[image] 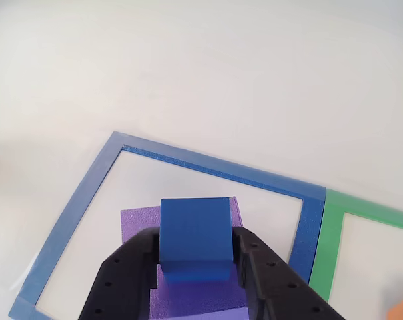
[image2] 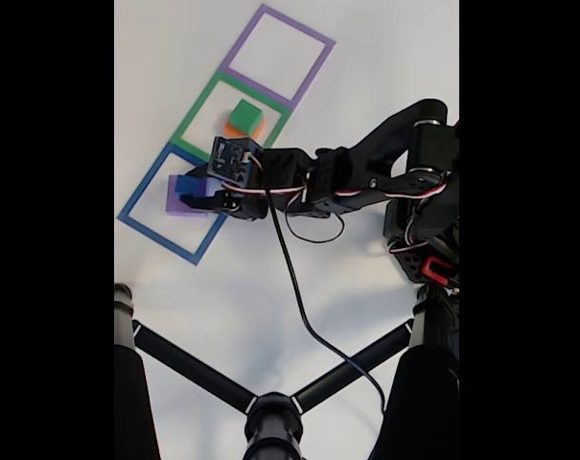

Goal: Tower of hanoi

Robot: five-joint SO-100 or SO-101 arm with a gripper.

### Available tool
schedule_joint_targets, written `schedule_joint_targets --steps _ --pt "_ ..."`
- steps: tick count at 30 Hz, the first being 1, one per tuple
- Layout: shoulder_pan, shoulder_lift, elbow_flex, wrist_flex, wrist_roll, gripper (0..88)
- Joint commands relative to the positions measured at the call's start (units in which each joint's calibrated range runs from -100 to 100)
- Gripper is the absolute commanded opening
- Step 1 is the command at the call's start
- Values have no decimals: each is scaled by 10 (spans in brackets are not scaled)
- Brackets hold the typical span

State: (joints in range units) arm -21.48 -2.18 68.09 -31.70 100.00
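In blue frame point(image: 88, 190), tool point(image: 196, 257) gripping blue cube point(image: 194, 230)
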Motion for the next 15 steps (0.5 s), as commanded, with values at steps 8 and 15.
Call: schedule_joint_targets --steps 8,15 --pt "-8 9 -6 -27 0 148" --pt "0 -20 -5 -19 0 241"
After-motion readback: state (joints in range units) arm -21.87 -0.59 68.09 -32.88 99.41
